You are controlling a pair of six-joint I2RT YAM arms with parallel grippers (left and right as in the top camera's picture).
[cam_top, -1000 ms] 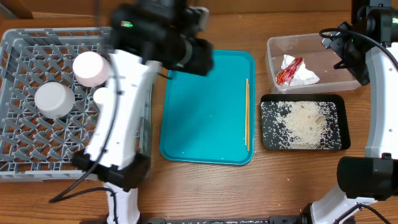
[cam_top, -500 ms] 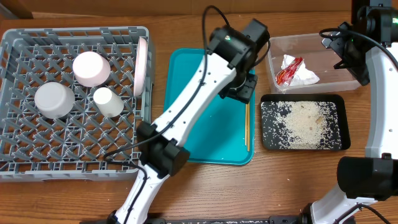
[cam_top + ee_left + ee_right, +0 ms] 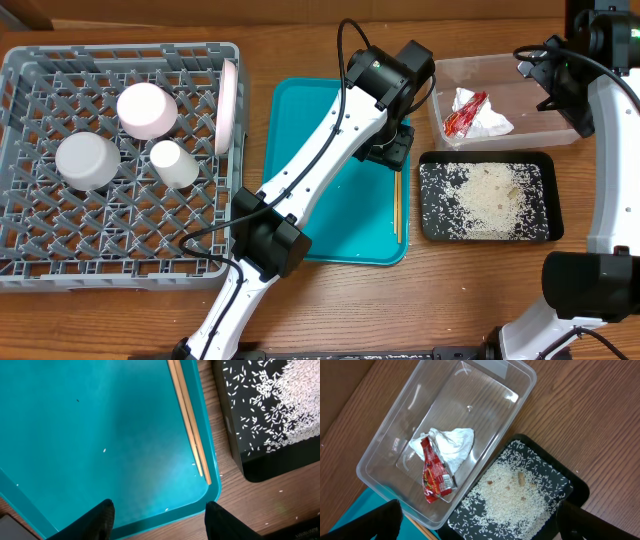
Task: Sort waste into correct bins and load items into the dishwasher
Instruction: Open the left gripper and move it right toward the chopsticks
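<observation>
Left fingers apart, empty, over teal tray; chopsticks along its right rim. Right fingers wide apart, empty, above clear tub with red wrapper, tissue. Rice in black tray; bowls, cup in grey rack. Chopsticks probably next: straddle both mid-length, pinch squarely, clear of rim.

The chopsticks' upper end lies hidden beneath the left end effector.

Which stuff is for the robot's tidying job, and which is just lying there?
For the job: dish rack, pink bowl, white bowl, cup, plate, clear tub, red wrapper, tissue, black tray, rice, chopsticks.
Just lying there: teal tray.
</observation>
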